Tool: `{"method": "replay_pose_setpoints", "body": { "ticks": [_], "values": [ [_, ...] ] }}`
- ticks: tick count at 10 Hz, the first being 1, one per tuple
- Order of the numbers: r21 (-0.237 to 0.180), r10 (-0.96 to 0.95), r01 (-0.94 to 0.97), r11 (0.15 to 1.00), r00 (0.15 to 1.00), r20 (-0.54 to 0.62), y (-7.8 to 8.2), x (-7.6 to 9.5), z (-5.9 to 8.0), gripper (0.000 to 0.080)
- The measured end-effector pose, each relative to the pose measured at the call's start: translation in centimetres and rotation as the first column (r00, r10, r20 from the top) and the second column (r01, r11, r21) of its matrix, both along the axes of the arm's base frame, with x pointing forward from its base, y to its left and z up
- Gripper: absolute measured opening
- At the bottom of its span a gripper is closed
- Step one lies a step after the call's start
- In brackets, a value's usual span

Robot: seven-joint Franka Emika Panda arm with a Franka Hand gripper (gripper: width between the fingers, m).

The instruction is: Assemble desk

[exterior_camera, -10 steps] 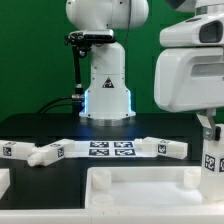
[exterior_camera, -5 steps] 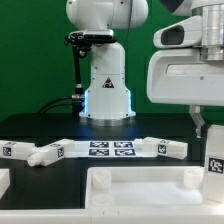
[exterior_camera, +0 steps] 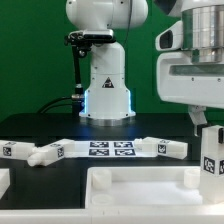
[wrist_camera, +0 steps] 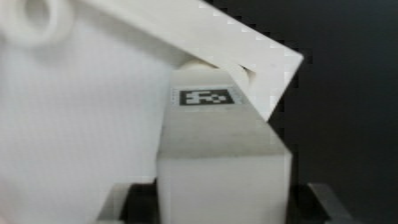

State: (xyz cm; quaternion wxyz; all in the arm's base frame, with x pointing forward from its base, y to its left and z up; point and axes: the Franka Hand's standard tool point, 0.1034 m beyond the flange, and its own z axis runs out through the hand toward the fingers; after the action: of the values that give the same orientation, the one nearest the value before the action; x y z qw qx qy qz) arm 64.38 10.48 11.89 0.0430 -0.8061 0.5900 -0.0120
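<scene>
While the leg stands upright at the exterior view's right, set in that corner of the tabletop, the gripper is clamped shut on it. The step seems best done by keeping the leg vertical and turning it to screw it into the corner mount. Spare legs lie beside the marker board.
</scene>
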Motion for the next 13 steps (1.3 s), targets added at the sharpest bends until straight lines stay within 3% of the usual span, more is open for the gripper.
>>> {"method": "replay_pose_setpoints", "body": {
  "ticks": [1,2,3,4,5,8,9,10,11,13],
  "values": [
    [-0.007,0.100,-0.100,0.995,0.995,0.005,0.1,0.0,0.0,0.0330],
    [-0.019,0.233,-0.233,0.972,0.973,0.002,0.1,-0.1,0.0,0.0466],
    [-0.033,0.460,-0.460,0.887,0.888,-0.006,0.3,-0.1,-0.1,0.0466],
    [-0.027,0.676,-0.676,0.736,0.737,-0.020,0.6,-0.1,-0.7,0.0612],
    [-0.021,0.729,-0.730,0.683,0.683,-0.028,0.8,-0.3,-1.0,0.0638],
    [-0.035,0.870,-0.870,0.492,0.493,-0.024,0.6,-0.2,-1.0,0.0647],
    [-0.057,0.974,-0.973,0.224,0.226,-0.029,0.7,0.0,-0.8,0.0649],
    [-0.056,0.990,-0.989,0.134,0.135,-0.026,1.1,-0.1,-0.8,0.0649],
    [-0.055,0.988,-0.987,0.150,0.151,-0.026,1.0,-0.1,-0.8,0.0649],
    [-0.054,0.985,-0.984,0.170,0.172,-0.026,1.0,-0.1,-0.9,0.0392]
  ]
}}
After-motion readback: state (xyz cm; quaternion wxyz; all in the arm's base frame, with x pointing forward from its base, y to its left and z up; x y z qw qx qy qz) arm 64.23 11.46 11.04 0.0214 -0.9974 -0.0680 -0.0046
